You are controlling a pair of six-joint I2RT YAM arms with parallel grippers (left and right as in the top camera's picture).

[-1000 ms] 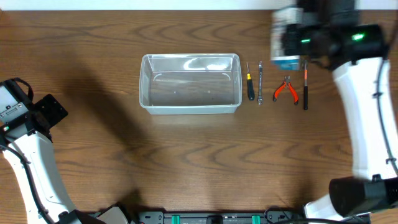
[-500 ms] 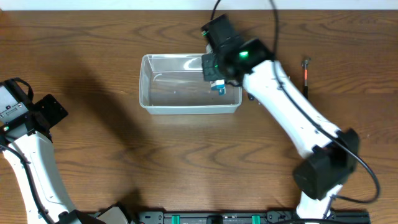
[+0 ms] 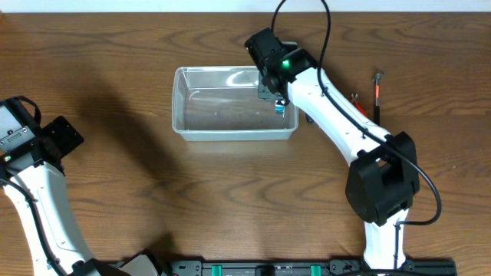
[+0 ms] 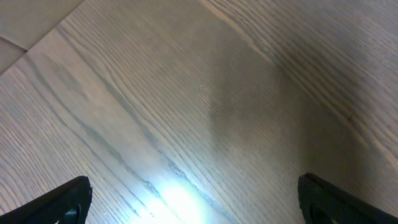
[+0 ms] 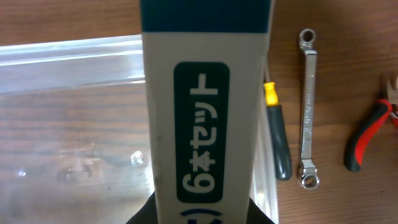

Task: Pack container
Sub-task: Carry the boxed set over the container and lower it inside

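Observation:
The clear plastic container stands at the table's centre back; it also shows in the right wrist view, with nothing inside that I can see. My right gripper is shut on a blue-and-white box and holds it over the container's right end. In the right wrist view the box fills the middle and hides most of the fingers. My left gripper is open and empty over bare wood at the far left.
Right of the container lie a black-handled screwdriver, a wrench and red-handled pliers. A thin red-and-black tool lies further right. My right arm covers most of these tools in the overhead view.
My right arm has carried the box from the far right leftward to above the container's right end, then settled slightly. The left arm has not moved.

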